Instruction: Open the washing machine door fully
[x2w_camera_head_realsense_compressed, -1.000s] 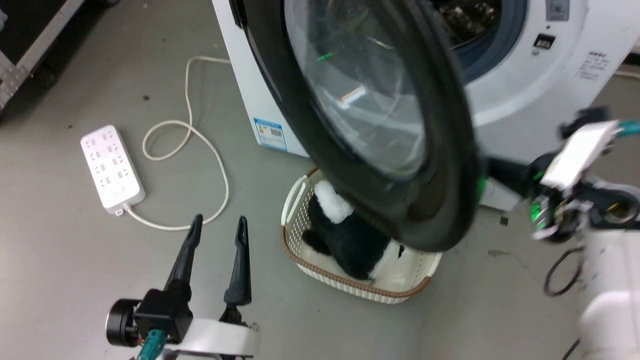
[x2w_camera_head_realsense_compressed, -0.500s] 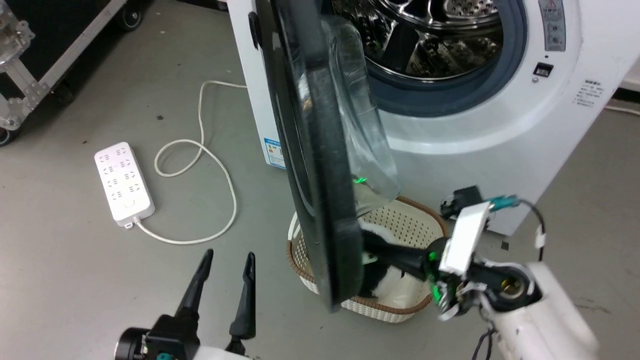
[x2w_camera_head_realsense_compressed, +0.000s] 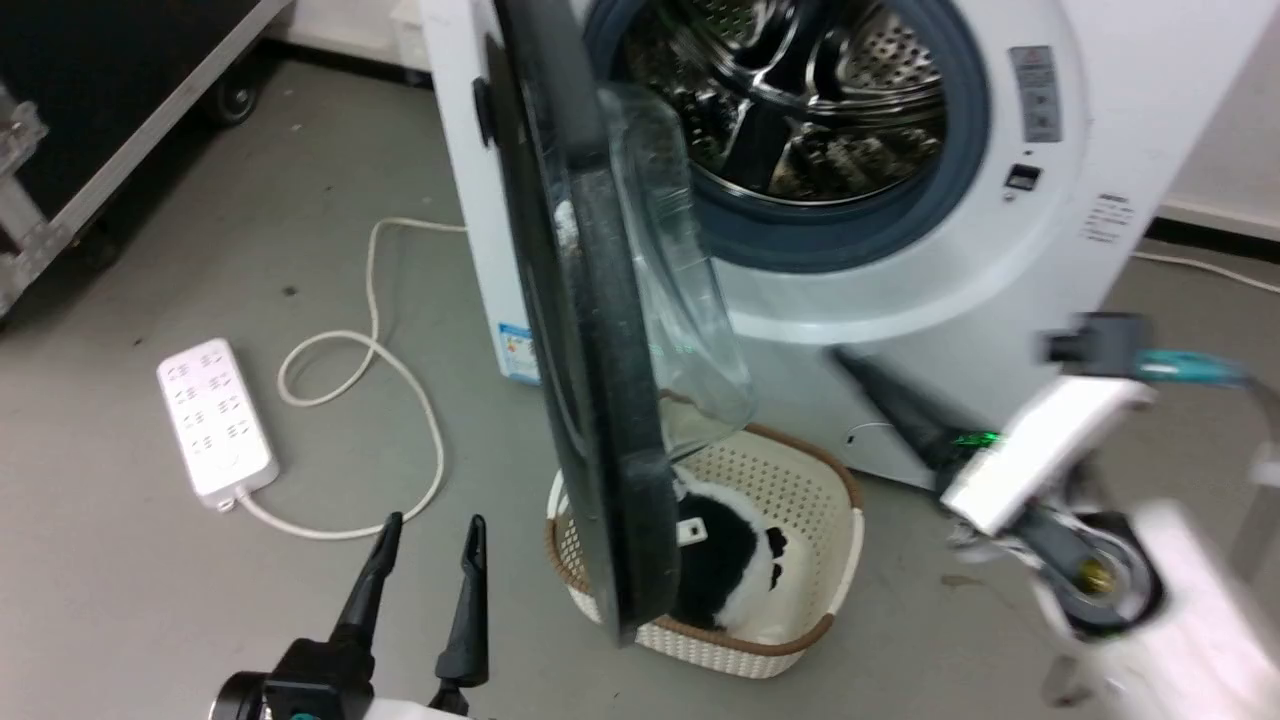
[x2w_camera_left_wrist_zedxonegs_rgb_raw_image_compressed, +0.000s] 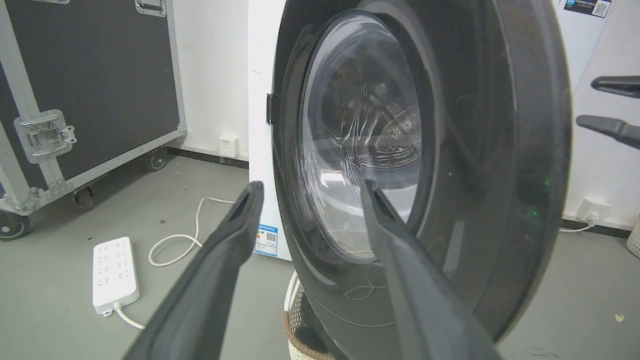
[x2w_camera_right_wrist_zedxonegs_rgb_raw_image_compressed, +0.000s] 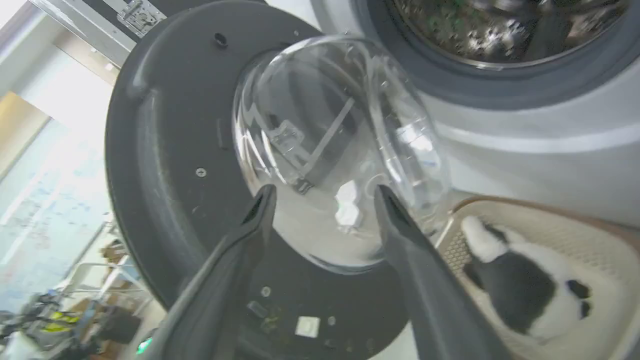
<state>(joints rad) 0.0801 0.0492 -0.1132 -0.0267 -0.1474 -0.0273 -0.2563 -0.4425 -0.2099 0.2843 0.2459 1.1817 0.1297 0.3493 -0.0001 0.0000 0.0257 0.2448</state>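
Both pincers gaped empty: left pincer (x2w_camera_head_realsense_compressed: 433, 520) at 8 o'clock of the washing machine door (x2w_camera_head_realsense_compressed: 590, 400), right pincer (x2w_camera_right_wrist_zedxonegs_rgb_raw_image_compressed: 325, 190) at 3 o'clock, not touching. Door stood swung out edge-on over the basket (x2w_camera_head_realsense_compressed: 740, 645).

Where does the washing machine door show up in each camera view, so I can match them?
Head view: the washing machine door stands edge-on at centre, running top to bottom.
Left wrist view: the door's glossy outer face spans centre and right.
Right wrist view: the door's inner face, with its bulging glass, is left and centre.
Shared landmark: the woven basket below the door.
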